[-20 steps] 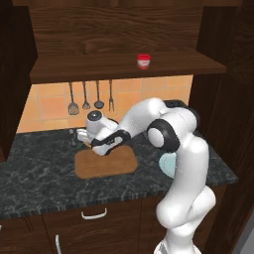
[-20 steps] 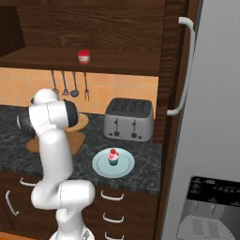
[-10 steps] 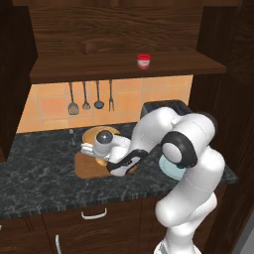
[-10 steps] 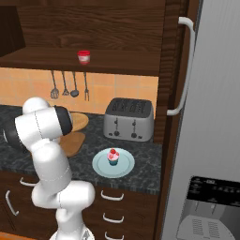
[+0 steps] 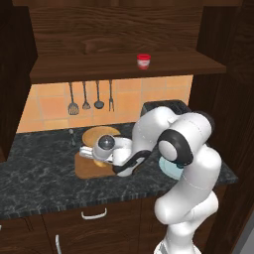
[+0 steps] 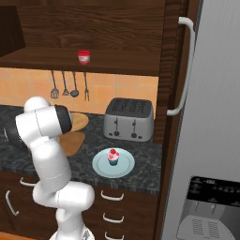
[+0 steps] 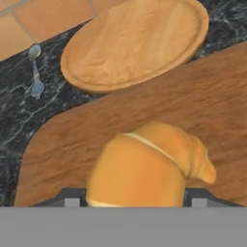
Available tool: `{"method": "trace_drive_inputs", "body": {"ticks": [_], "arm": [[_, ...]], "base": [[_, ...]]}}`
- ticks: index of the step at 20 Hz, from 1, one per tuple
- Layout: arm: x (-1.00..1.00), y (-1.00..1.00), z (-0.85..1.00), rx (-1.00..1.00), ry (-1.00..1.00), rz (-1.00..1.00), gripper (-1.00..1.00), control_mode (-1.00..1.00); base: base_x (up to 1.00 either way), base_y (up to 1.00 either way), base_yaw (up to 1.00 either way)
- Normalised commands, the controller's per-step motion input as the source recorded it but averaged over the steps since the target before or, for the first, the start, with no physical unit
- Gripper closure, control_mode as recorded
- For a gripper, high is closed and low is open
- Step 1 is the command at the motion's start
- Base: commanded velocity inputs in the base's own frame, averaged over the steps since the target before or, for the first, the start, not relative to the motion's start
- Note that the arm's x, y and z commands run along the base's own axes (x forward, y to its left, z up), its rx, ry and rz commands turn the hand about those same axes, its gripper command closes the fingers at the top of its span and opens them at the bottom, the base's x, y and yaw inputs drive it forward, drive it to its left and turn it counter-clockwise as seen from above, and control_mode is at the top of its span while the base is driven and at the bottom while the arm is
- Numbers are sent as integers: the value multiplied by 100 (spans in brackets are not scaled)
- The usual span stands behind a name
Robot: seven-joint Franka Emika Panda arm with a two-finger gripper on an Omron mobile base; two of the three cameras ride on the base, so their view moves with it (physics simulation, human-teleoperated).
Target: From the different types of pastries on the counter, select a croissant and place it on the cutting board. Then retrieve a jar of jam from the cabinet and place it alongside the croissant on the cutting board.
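Note:
The golden croissant (image 7: 144,169) fills the lower hand view, just over the brown cutting board (image 7: 202,106), with a dark fingertip against each of its sides. My gripper (image 7: 135,198) is shut on it. In the left base view my hand (image 5: 92,151) is low over the cutting board (image 5: 84,169) on the dark counter (image 5: 39,173). The red-lidded jar of jam (image 5: 143,61) stands on the cabinet's open shelf (image 5: 99,68); the right base view shows the jar (image 6: 84,56) too. The pink cupcake (image 6: 113,156) sits on a pale blue plate (image 6: 101,165).
A round lighter wooden plate (image 5: 99,133) lies just behind the board. A steel toaster (image 6: 129,119) stands at the counter's right end beside the tall fridge (image 6: 211,117). Utensils (image 5: 89,96) hang on the tiled wall.
The arm has folded down and swung left. The hand has dropped from above the board's back edge to low over the board with the croissant.

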Motion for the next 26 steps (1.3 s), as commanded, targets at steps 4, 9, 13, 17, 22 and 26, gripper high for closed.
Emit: {"method": "trace_drive_inputs", "body": {"ticks": [4, 9, 13, 17, 22, 26], "arm": [[-2, 2, 20, 0, -6, 7, -100, -100], [-1, 3, 56, 0, -13, 6, -100, -100], [-26, 1, 80, -3, -24, 3, -100, -100], [-50, -2, 100, -3, -35, 4, -100, -100], [-74, -27, 98, 0, -6, 1, -100, -100], [-78, -27, 100, 0, 0, 0, -100, -100]], "base": [[0, 0, 0], [0, 0, 0], [0, 0, 0], [0, 0, 0], [0, 0, 0], [0, 0, 0]]}}
